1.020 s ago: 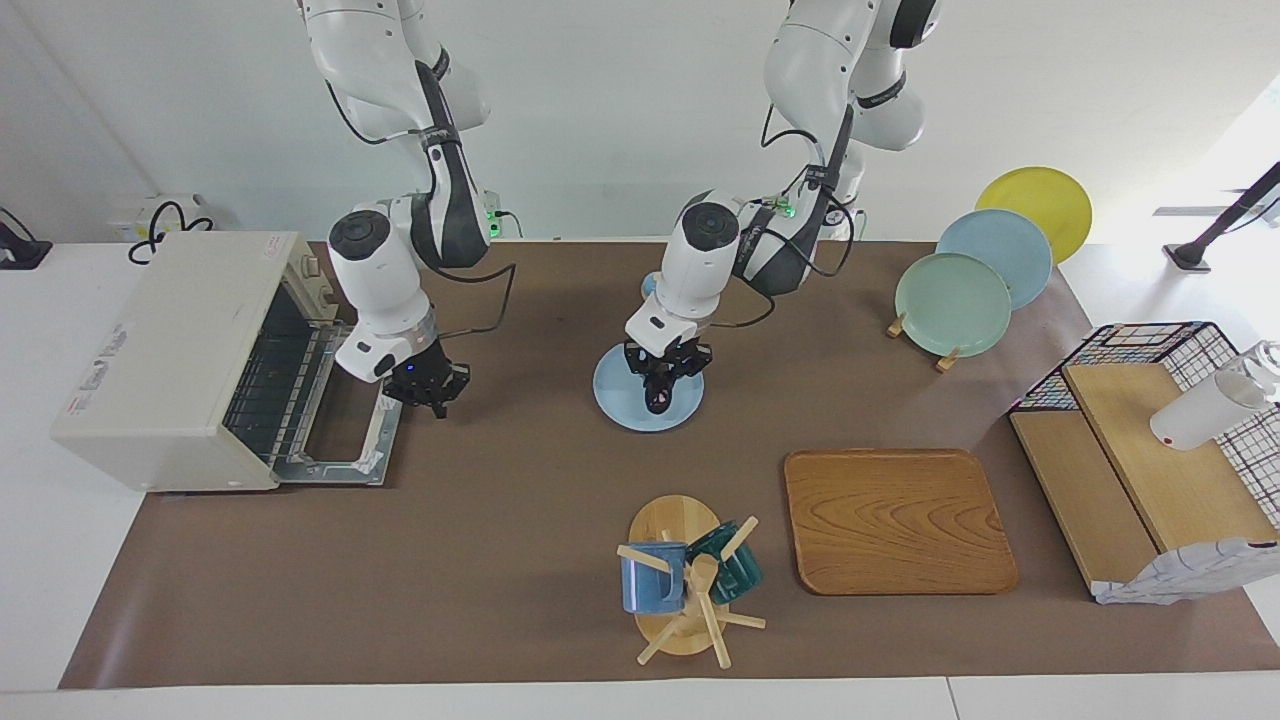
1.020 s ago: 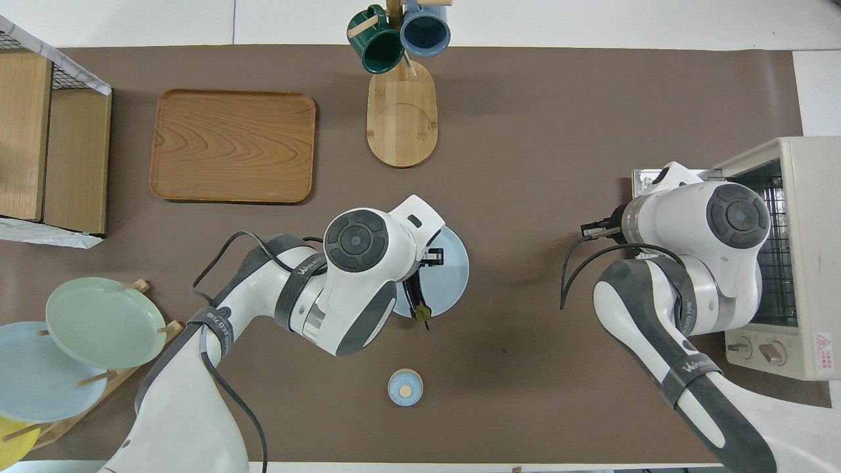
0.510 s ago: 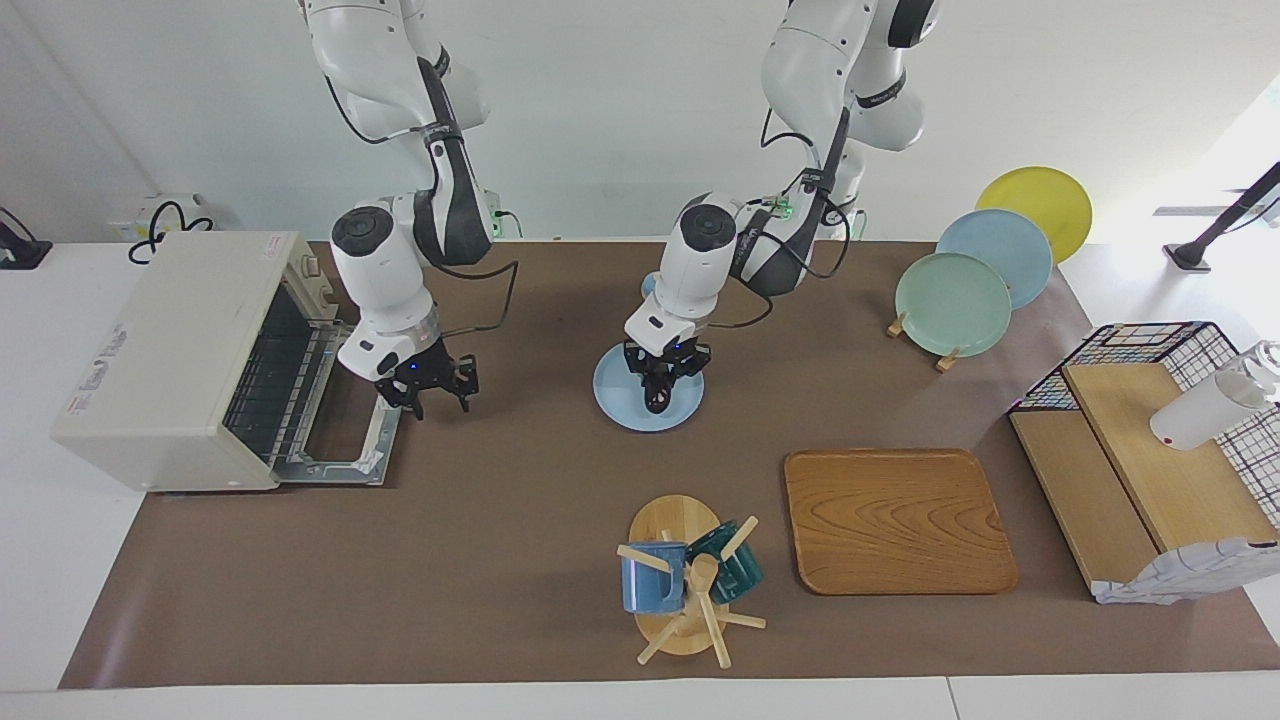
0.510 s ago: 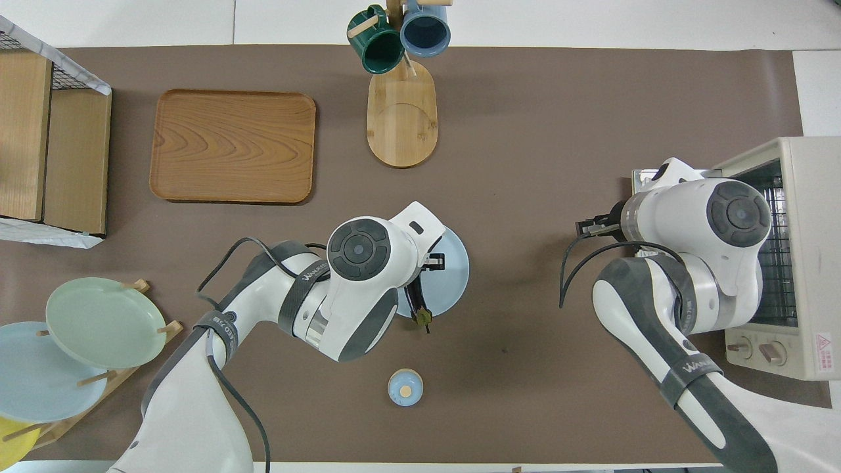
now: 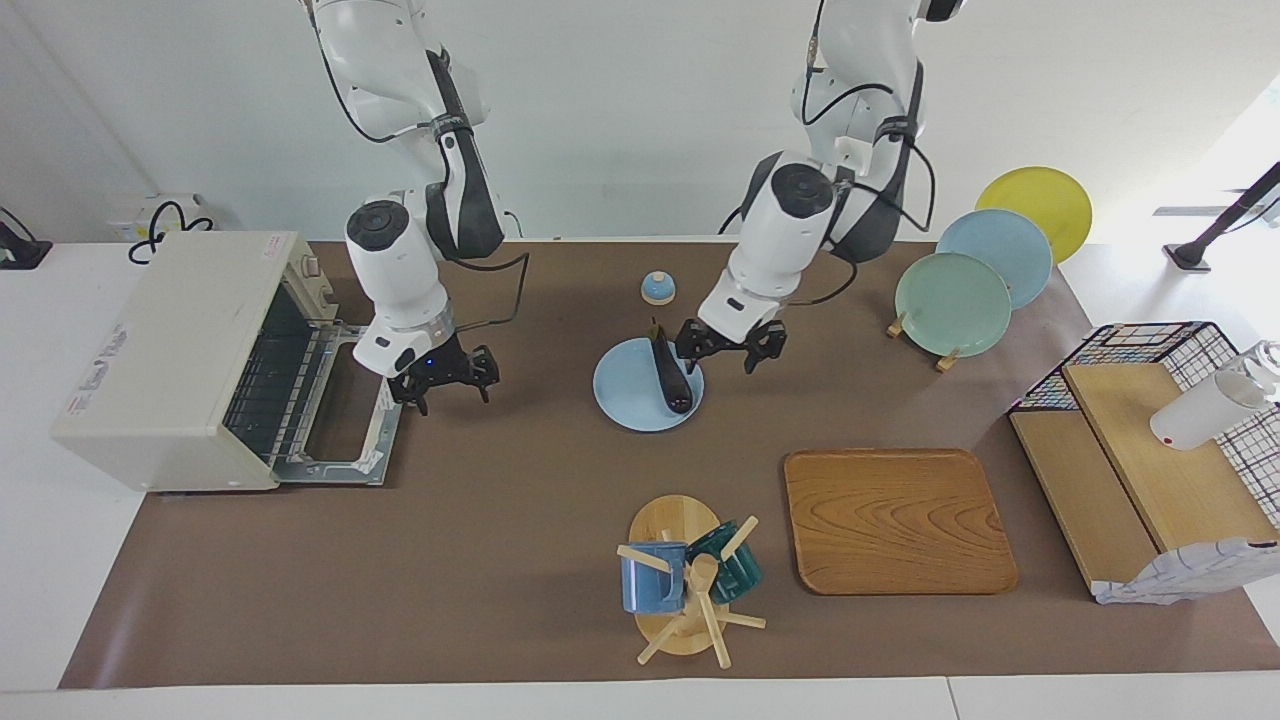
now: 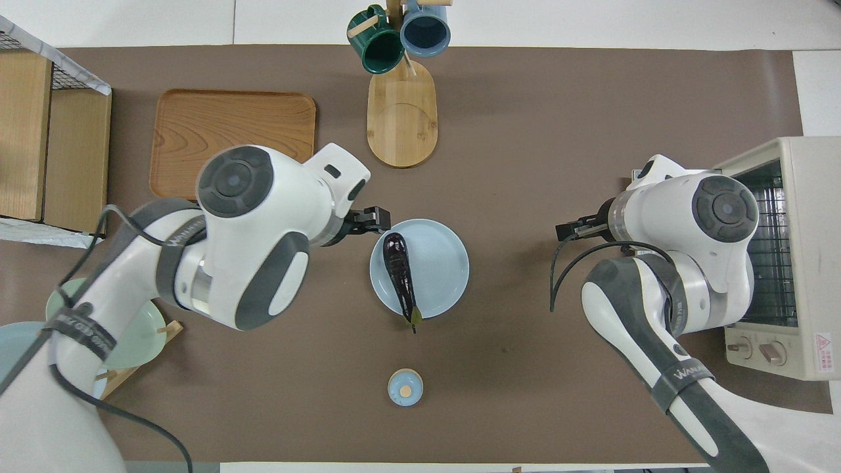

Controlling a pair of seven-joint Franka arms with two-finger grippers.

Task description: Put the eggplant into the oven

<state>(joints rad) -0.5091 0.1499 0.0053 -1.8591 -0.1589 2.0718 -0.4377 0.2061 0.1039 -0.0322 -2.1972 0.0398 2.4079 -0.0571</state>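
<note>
While the eggplant (image 5: 670, 373) lies on the blue plate (image 5: 620, 395), both the left gripper (image 5: 729, 345) and right gripper (image 5: 444, 377) hang spread and empty; glossy, probably slippery, best pinched mid-body.

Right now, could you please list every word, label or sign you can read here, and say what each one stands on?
"WANROS"-like band on the right arm: letters only partly readable.
Similar band on the left arm: too blurred to read.
Red warning triangle sticker on the oven: its text too small.
Label on the oven's side: unreadable.
</note>
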